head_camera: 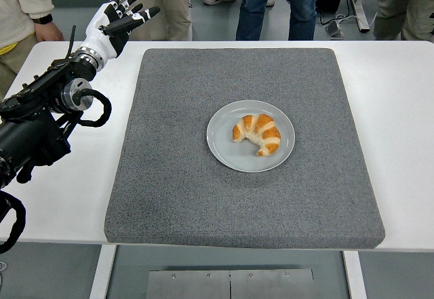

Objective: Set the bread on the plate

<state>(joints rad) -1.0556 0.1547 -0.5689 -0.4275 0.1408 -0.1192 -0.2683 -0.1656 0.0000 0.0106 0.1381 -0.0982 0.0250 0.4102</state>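
A golden croissant (258, 133) lies on the pale grey plate (224, 146), which sits in the middle of a dark grey mat (176, 177). My left hand (121, 18) is white with black finger joints and hovers over the table's far left corner, well away from the plate. Its fingers are spread and hold nothing. The black left arm (41, 123) stretches back to the picture's left edge. No right arm shows.
The white table (407, 109) extends beyond the mat on both sides. Several people stand along the far edge; one in a cream sleeve (27, 1) is at the top left, close to my left hand.
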